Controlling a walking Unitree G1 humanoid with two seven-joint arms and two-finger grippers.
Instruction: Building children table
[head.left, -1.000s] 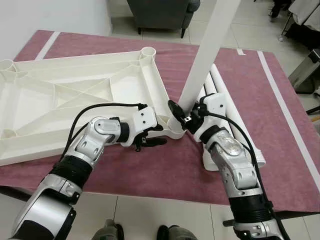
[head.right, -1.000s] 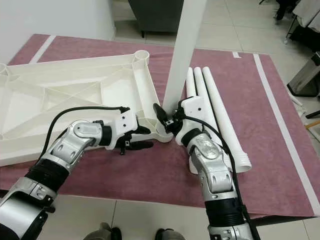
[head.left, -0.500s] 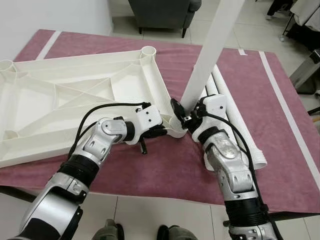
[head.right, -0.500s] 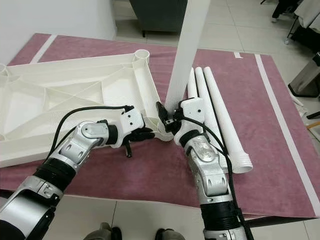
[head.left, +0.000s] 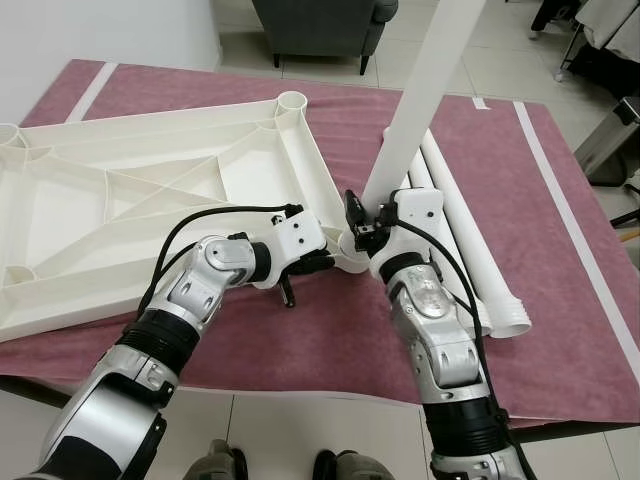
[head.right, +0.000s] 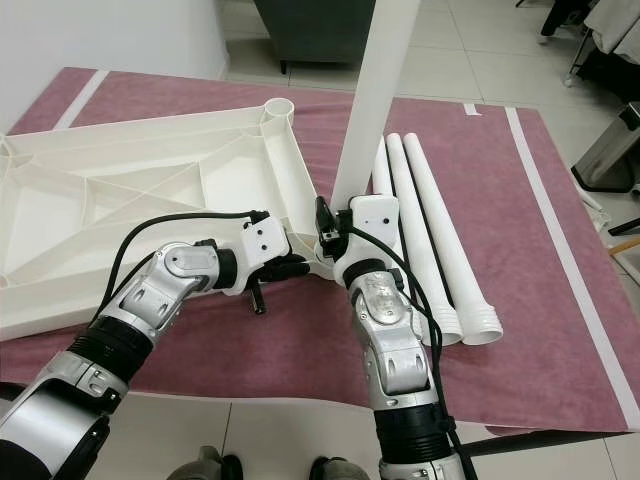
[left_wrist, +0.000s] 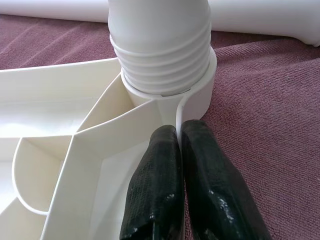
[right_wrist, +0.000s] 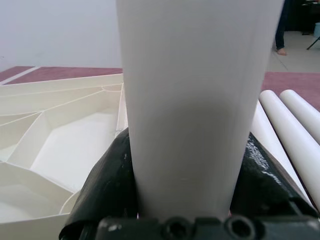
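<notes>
A white table top (head.left: 150, 200) lies upside down on the maroon cloth. A white leg (head.left: 420, 110) stands almost upright, its threaded end (left_wrist: 160, 55) set in the near corner socket (left_wrist: 200, 95). My right gripper (head.left: 362, 228) is shut on this leg just above the socket, and its black fingers (right_wrist: 110, 175) wrap both sides of the tube. My left gripper (left_wrist: 179, 131) is shut on the table top's rim right beside the socket.
Three spare white legs (head.right: 440, 240) lie side by side on the cloth, right of my right arm. A grey armchair (head.left: 320, 25) stands behind and a metal bin (head.left: 610, 140) at far right. The cloth's front edge (head.left: 300, 385) runs near my body.
My left gripper slid right and closed on the rim by the corner socket. My right gripper shifted a little left.
</notes>
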